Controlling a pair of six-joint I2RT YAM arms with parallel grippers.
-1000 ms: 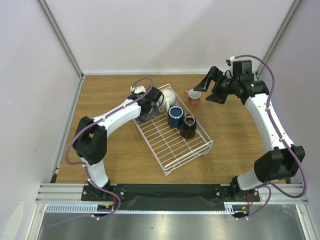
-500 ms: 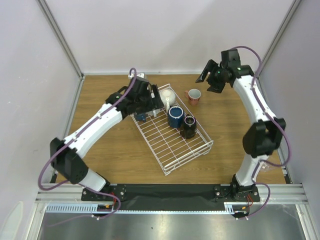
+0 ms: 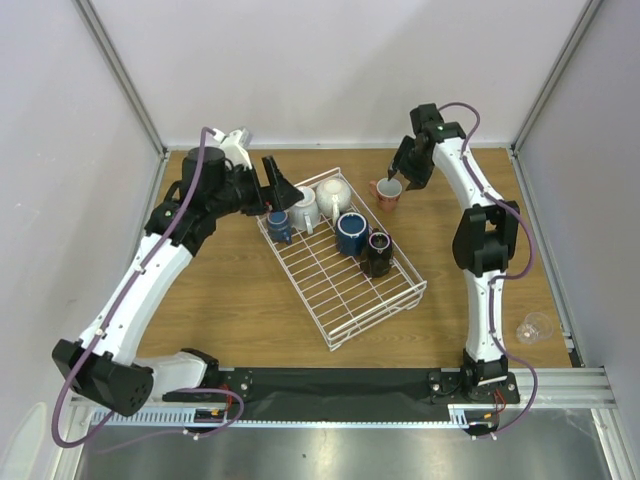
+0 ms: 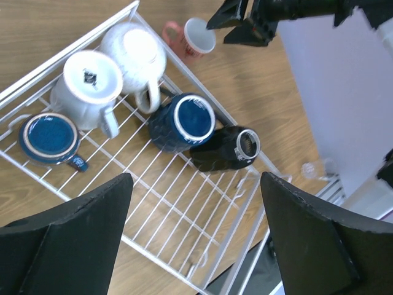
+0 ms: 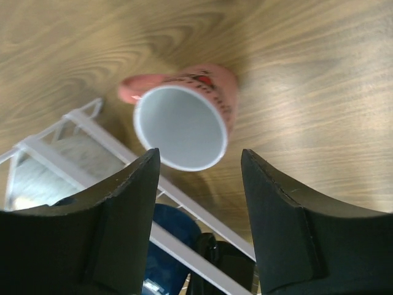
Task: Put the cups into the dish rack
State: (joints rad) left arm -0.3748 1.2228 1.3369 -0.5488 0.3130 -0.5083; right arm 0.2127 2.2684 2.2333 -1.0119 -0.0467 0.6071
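The white wire dish rack (image 3: pixel 345 285) lies slanted across the table middle. Several cups sit at its far end: small navy (image 3: pixel 279 225), white (image 3: pixel 303 208), cream (image 3: pixel 333 194), blue (image 3: pixel 351 233) and black (image 3: pixel 377 253). In the left wrist view the navy (image 4: pixel 49 136), white (image 4: pixel 86 83) and blue (image 4: pixel 184 121) ones stand bottom up. A salmon-pink cup (image 3: pixel 388 192) stands upright on the wood just beyond the rack's far corner. My right gripper (image 5: pixel 198 157) is open just above it, the cup (image 5: pixel 184 123) ahead of the tips, untouched. My left gripper (image 3: pixel 283 192) hangs open and empty above the rack's far left corner.
A clear glass (image 3: pixel 535 326) stands near the table's right edge. Grey walls close off the back and both sides. The near half of the rack (image 4: pixel 184 215) holds no cups. In the left wrist view the right gripper (image 4: pixel 236 24) shows beside the pink cup (image 4: pixel 193 38).
My left arm rose and drew back to the left, leaving the small navy cup in the rack, and its jaws widened. My right gripper swung down over the pink cup, its jaws narrowing.
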